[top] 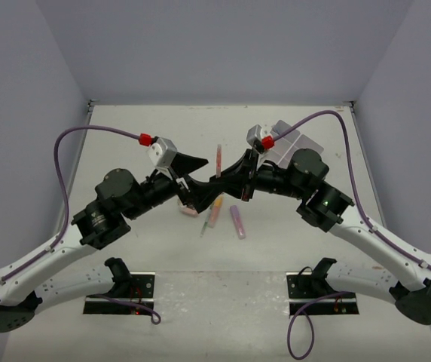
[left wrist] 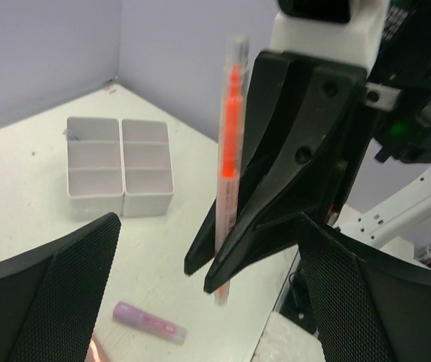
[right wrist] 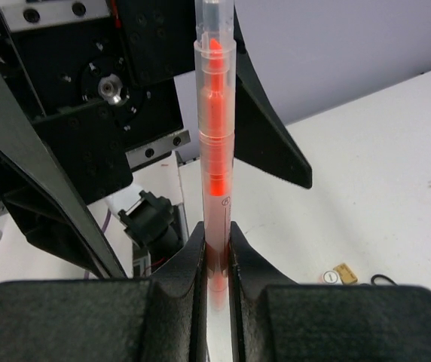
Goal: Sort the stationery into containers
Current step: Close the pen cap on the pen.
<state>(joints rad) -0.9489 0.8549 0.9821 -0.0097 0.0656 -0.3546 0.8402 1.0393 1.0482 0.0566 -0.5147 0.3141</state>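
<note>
The right hand (right wrist: 217, 253) had the orange marker (right wrist: 215, 151) pinched upright above the bench (right wrist: 381, 188), the left hand (left wrist: 208, 222) gaping wide before it.

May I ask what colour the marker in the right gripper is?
Orange, inside a clear barrel; the marker shows best in the right wrist view.

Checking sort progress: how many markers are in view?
3: orange marker upright in the right claw; pale orange marker and purple marker lying on the table. Pink item left of them, partly hidden, may be a fourth.
</note>
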